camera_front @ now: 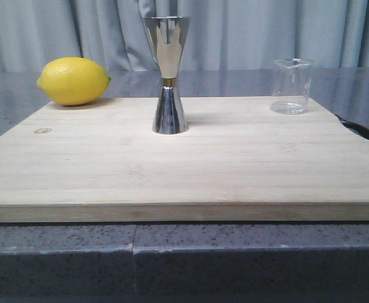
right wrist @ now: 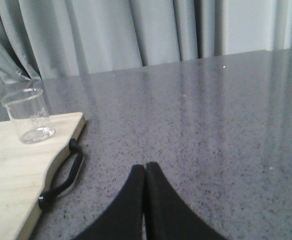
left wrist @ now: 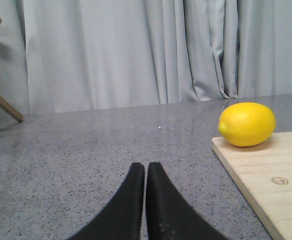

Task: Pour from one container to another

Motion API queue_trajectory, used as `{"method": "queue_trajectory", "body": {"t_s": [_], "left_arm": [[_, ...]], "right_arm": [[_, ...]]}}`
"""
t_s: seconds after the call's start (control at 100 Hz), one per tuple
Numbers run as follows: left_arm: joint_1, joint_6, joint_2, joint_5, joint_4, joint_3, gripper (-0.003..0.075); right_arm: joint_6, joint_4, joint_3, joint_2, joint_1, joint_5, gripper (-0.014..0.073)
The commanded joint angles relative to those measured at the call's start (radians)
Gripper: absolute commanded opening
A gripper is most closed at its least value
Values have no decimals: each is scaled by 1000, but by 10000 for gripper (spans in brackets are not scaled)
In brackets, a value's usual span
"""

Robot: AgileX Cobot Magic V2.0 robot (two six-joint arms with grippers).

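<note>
The small clear glass beaker [camera_front: 291, 86] stands upright at the back right corner of the wooden board [camera_front: 184, 170]; the right wrist view shows the beaker [right wrist: 29, 116] too. The steel hourglass jigger [camera_front: 168, 74] with a gold waist band stands upright at the board's back middle. Neither arm appears in the front view. My left gripper [left wrist: 146, 167] is shut and empty over the grey counter, left of the board. My right gripper [right wrist: 145, 167] is shut and empty over the counter, right of the board.
A yellow lemon [camera_front: 74, 81] lies on the board's back left corner, seen also as the lemon [left wrist: 247, 124] in the left wrist view. A black strap handle [right wrist: 63, 175] hangs off the board's right edge. Grey curtains hang behind the speckled counter [camera_front: 184, 252].
</note>
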Motion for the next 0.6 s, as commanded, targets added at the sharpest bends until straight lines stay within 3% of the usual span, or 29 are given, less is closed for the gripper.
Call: {"method": "queue_trajectory", "body": {"t_s": [0.0,0.46,0.53,0.59], "left_arm": [[4,-1,-24,-79,-8,4,-19],[4,-1,-24,-79,-8,4,-19],[4,-1,-24,-79,-8,4,-19],[4,-1,-24,-79,-8,4,-19]], "right_arm": [[-3,-8,29,-26,-7,-136,-71],[-4,-22,27,-26,-9,-124,-71],[-112,88,27,-26,-9,-126,-71],[-346,282,27,-26,-9,-131,-71]]}}
